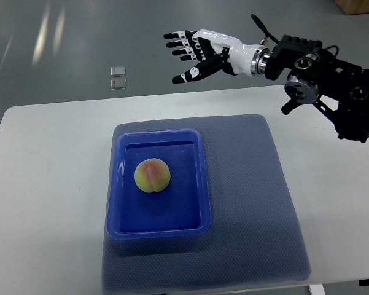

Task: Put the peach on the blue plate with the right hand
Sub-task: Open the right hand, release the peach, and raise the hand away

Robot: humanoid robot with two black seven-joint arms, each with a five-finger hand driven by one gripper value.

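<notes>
From my seat I see the peach (151, 175) lying inside the blue plate (157, 228), a deep rectangular tray, a little left of its middle and toward the far half, resting on the tray floor and clear of all four walls. The plate sits on a grey-blue mat (258, 203), toward the mat's left side, and the mat lies on the white table (43, 184). The right hand (199, 54) comes in from the right edge on a black arm (331, 86) and hangs above the far edge of the table, beyond the mat, well apart from the peach and the plate. Its fingers (179, 44) are spread and point left, the thumb lower, and it holds nothing. On the floor past the table I can make out two small pale squares (117, 77), one just behind the other; they may be clear tiles or markers, but the view is too coarse to tell.
</notes>
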